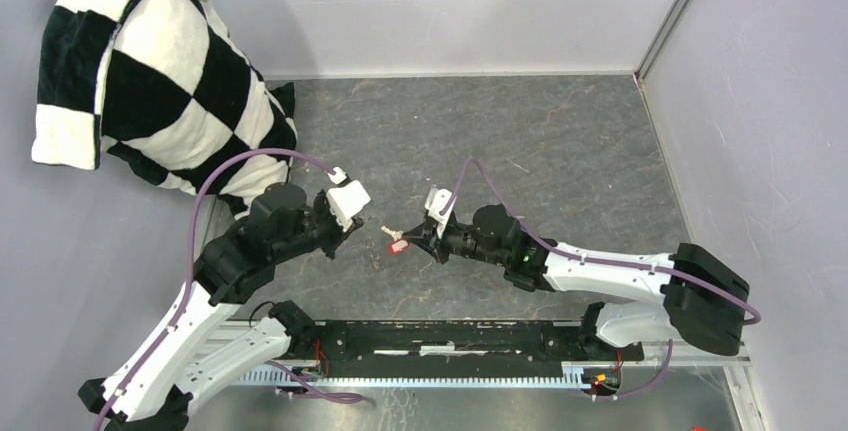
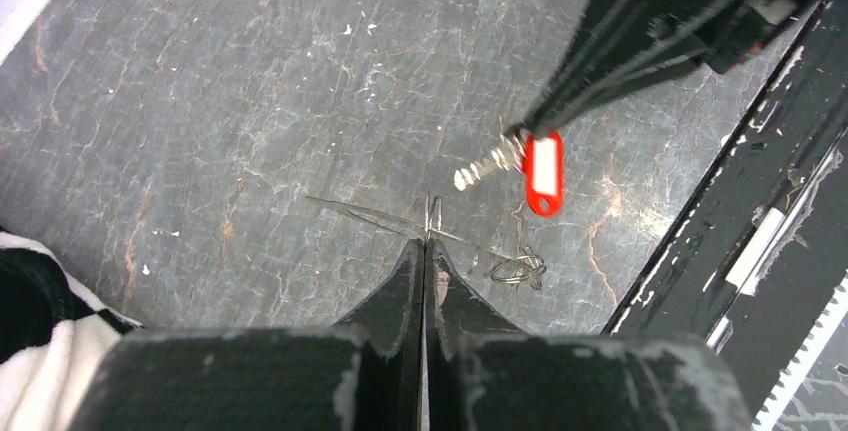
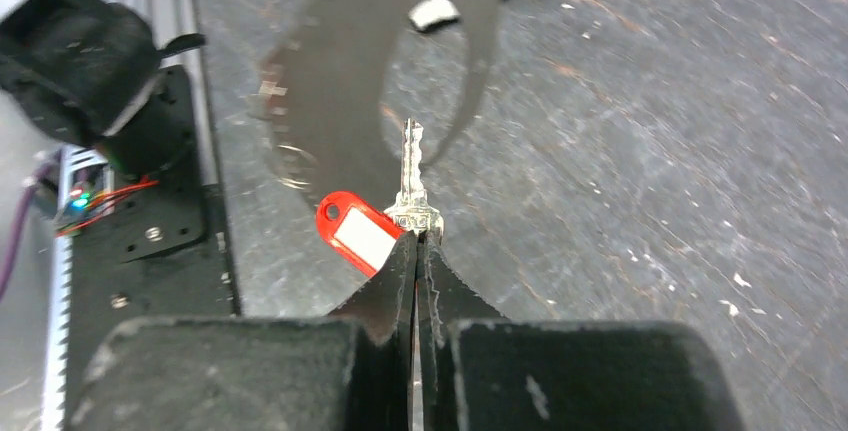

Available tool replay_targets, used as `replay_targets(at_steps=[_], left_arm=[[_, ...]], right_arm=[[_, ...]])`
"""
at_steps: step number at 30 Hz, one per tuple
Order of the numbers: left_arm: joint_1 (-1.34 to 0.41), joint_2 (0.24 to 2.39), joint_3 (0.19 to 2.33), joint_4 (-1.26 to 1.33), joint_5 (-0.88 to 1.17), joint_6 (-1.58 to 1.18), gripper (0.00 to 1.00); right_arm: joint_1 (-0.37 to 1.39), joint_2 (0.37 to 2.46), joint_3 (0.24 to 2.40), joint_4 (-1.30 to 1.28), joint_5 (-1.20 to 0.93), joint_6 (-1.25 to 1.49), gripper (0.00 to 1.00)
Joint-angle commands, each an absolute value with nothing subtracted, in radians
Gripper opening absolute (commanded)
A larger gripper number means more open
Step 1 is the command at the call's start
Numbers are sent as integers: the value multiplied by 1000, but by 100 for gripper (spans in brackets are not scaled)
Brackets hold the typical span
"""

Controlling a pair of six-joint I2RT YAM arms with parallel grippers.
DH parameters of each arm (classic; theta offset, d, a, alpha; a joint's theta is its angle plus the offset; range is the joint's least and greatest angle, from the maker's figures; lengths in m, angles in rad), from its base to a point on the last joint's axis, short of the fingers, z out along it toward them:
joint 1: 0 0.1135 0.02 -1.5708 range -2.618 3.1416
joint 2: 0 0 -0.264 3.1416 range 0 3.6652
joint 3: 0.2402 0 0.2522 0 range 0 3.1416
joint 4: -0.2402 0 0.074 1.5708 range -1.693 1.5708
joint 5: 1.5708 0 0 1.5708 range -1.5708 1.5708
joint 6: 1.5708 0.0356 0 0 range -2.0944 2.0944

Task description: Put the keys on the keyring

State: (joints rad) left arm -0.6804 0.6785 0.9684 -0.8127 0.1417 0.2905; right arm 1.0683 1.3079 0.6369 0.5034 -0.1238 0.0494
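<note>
Red-tagged key (image 3: 410,176), light, stiff and probably slick, is pinched at its head, judged the soundest hold, over the table (image 3: 650,151) by the clenched right gripper (image 3: 417,243), near the left gripper (image 2: 425,249), clamped on the thin, likely springy keyring (image 2: 365,213).

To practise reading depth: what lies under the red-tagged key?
Under the key, held up by the right end effector, only grey table and shadow show. A small ring is held up beside it, not beneath. The red tag covers the patch below itself.
</note>
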Motion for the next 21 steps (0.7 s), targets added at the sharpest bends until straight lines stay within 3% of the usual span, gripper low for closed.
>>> replay_targets(at_steps=[1,14,21], left_arm=[[-681,692,978,-752,186,254,2],[-681,690,1001,-771,214,271,2],[-681,674,994,-772,281,285,2]], right_arm=[[1113,1260,685,438,-210,8,0],[1176,1193,820,173,-242,-155,0],[1178,1182,826,221,-262,-143,0]])
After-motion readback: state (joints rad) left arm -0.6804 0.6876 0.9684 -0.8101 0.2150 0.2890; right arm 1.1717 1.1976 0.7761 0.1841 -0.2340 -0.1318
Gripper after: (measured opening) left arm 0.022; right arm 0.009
